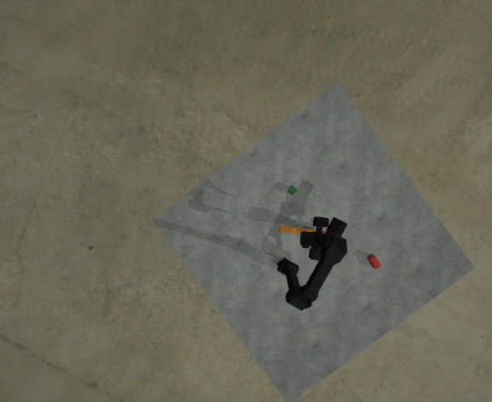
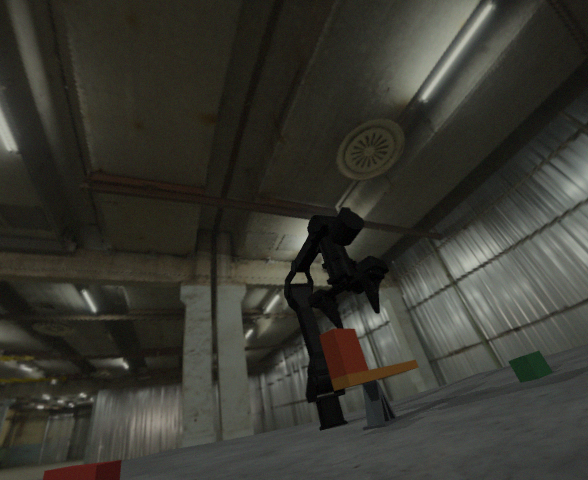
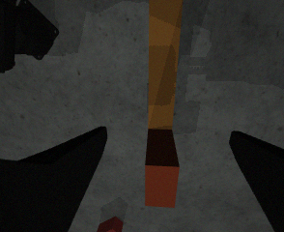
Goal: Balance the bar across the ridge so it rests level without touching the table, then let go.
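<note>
The orange bar (image 1: 289, 229) (image 2: 387, 373) (image 3: 161, 72) lies across the top of the blue-grey ridge (image 2: 374, 405), clear of the table (image 1: 367, 320). In the exterior view it looks about parallel to the table top. An orange-red block (image 2: 343, 353) (image 3: 161, 186) stands on one end of the bar. My gripper (image 2: 358, 319) (image 3: 166, 133) is open and empty, above the bar near the block, with its fingers wide to either side and touching nothing that I can see. In the top view the arm hides the block end of the bar, and the ridge cannot be made out.
A green block (image 1: 292, 190) (image 2: 531, 366) lies on the table away from the bar's free end. A separate red block (image 1: 374, 261) (image 2: 85, 471) (image 3: 112, 225) lies on the table beyond the bar's block end.
</note>
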`<action>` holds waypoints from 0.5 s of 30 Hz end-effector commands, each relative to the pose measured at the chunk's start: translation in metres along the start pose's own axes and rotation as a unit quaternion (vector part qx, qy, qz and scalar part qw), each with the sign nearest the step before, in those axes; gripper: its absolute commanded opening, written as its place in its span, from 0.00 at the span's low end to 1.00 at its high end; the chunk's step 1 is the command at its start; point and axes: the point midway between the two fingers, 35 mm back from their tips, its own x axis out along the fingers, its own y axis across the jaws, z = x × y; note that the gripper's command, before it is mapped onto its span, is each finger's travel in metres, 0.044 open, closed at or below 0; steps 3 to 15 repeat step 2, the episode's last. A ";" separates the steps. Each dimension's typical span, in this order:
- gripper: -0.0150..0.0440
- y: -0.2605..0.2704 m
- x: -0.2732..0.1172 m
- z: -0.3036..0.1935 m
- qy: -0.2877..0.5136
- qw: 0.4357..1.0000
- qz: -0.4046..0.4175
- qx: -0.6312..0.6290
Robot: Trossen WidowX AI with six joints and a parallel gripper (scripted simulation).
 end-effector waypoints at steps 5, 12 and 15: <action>1.00 0.000 0.000 0.000 -0.001 1.000 0.002 0.000; 1.00 0.000 0.000 0.000 -0.001 1.000 0.002 0.000; 1.00 0.000 0.000 0.000 -0.001 1.000 0.002 0.000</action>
